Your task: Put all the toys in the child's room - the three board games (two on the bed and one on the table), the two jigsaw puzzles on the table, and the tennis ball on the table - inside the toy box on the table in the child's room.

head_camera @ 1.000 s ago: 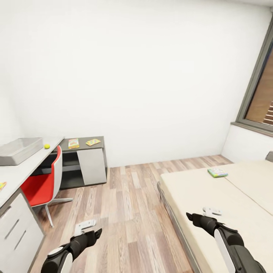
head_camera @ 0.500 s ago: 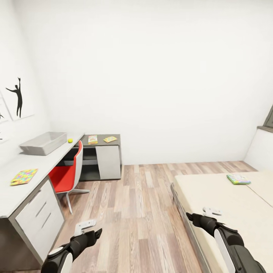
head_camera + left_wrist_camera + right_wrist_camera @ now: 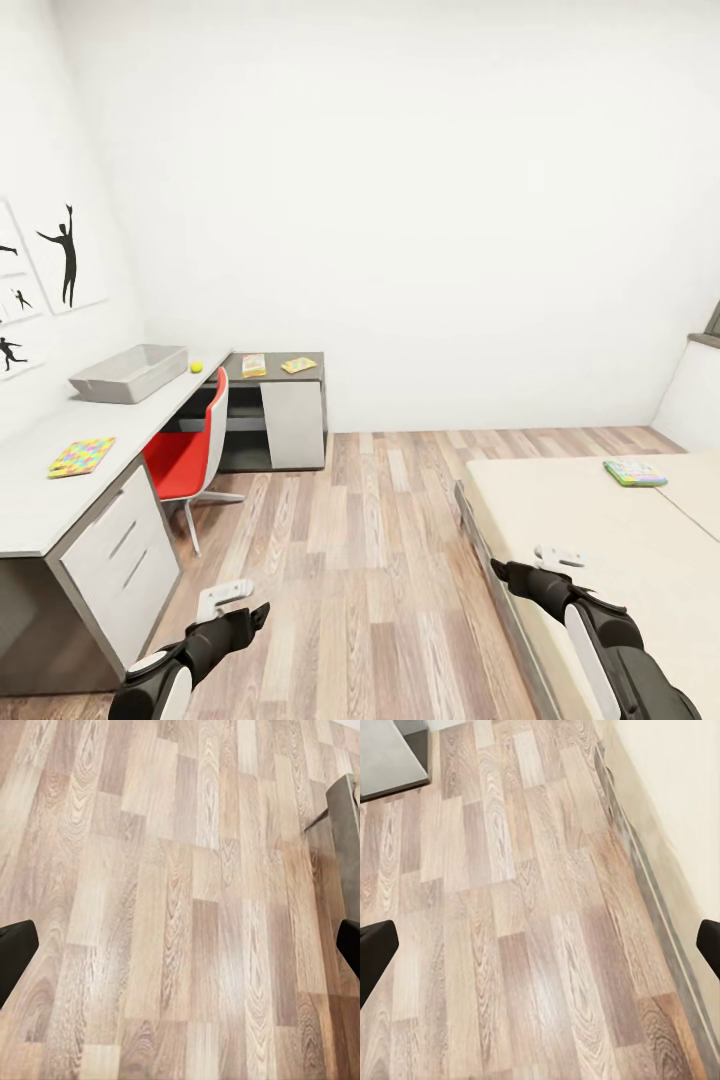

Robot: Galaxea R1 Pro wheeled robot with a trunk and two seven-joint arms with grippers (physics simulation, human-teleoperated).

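Standing in the child's room (image 3: 400, 200) on the wood floor (image 3: 370, 540), between the table (image 3: 40, 490) on the left and the bed (image 3: 600, 520) on the right, nothing picked up so far. Both arms low and forward over bare planks: left gripper (image 3: 258, 612) empty with fingertips spread to the frame edges in its wrist view, right gripper (image 3: 498, 572) likewise wide and empty beside the bed's edge. Toy box (image 3: 130, 372) at the far end of the table, tennis ball (image 3: 197, 367) just beside it, one jigsaw puzzle (image 3: 82, 456) flat on the nearer stretch. Two small bright items (image 3: 254, 365) on the lower dark cabinet (image 3: 275, 400) past the table, too small to name surely. One board game (image 3: 635, 472) far across the bed, well apart from either gripper. Best to choose one target and drive close before reaching; for the bed's game, square up to the mattress edge first. Worth giving the red chair (image 3: 185, 455) room if turning toward the table. Thin boxes and flat sheets likely hard to pinch from above, so probably easier slid to an edge
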